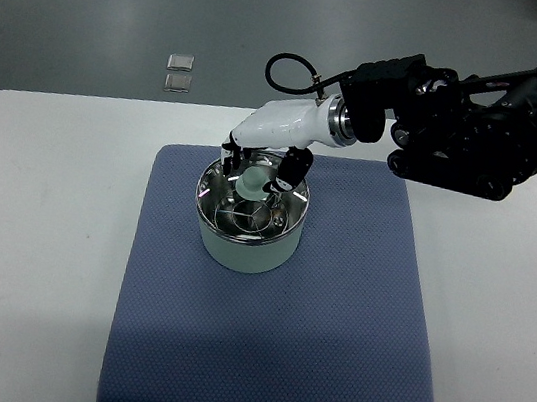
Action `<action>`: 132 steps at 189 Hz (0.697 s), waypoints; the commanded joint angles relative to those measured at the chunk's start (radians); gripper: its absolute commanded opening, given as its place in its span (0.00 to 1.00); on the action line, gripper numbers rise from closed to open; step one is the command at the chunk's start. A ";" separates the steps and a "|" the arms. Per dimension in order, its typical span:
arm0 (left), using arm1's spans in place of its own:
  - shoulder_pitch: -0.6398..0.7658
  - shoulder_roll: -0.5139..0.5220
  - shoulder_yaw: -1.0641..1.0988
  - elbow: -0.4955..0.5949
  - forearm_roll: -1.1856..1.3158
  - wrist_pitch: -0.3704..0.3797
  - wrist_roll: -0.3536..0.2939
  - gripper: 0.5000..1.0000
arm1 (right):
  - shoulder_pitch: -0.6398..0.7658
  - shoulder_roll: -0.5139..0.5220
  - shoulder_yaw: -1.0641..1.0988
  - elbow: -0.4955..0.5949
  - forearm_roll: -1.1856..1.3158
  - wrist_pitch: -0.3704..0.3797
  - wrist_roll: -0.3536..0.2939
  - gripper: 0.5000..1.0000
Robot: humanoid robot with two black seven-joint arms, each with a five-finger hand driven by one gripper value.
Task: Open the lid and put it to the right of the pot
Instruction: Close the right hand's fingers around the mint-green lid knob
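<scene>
Top view: one frame, listed left to right
Table (32,226): white, smooth, matte top with a rounded far-left corner; it carries everything below
Floor: grey, plain, beyond the table's far edge
Floor plates (178,72): two small square metallic pieces, one just behind the other, on the floor well apart from the table items
Mat (328,341): blue-grey fabric pad, square with rounded corners, fine dotted weave, lying flat at mid-table
Pot (241,250): short round cylinder, pale mint wall, standing upright on the far-left part of the mat
Lid (246,216): shiny, metal-rimmed glass disc seated on the pot's rim, with a pale rounded knob (251,184) toward its far side
Right hand (261,168): glossy white shell at the palm, chrome collar at the wrist, dark fingers; it hangs directly over the lid's far half
Fingers (291,170): dark tips pointing down on both sides of the knob, close against it; whether they actually press on it cannot be told from this angle
Right arm (481,132): black, jointed, with a looped black cable (293,73) near the wrist; enters from the right edge
Mat area right of the pot: bare fabric
</scene>
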 commanded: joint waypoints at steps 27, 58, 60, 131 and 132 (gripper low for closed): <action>0.000 0.000 0.000 0.000 0.000 0.000 0.000 1.00 | -0.012 0.011 -0.008 -0.012 -0.032 -0.006 -0.023 0.38; 0.000 0.000 0.000 0.000 0.000 0.000 0.000 1.00 | -0.015 0.011 -0.009 -0.017 -0.035 -0.006 -0.027 0.38; 0.000 0.000 0.000 0.000 0.000 0.000 0.000 1.00 | -0.015 0.011 -0.009 -0.017 -0.035 -0.006 -0.027 0.38; 0.000 0.000 0.000 0.000 0.000 0.000 0.000 1.00 | -0.013 0.009 -0.009 -0.017 -0.034 -0.005 -0.022 0.32; 0.000 0.000 0.000 0.000 0.000 0.000 0.000 1.00 | -0.013 0.009 -0.009 -0.017 -0.034 -0.005 -0.022 0.32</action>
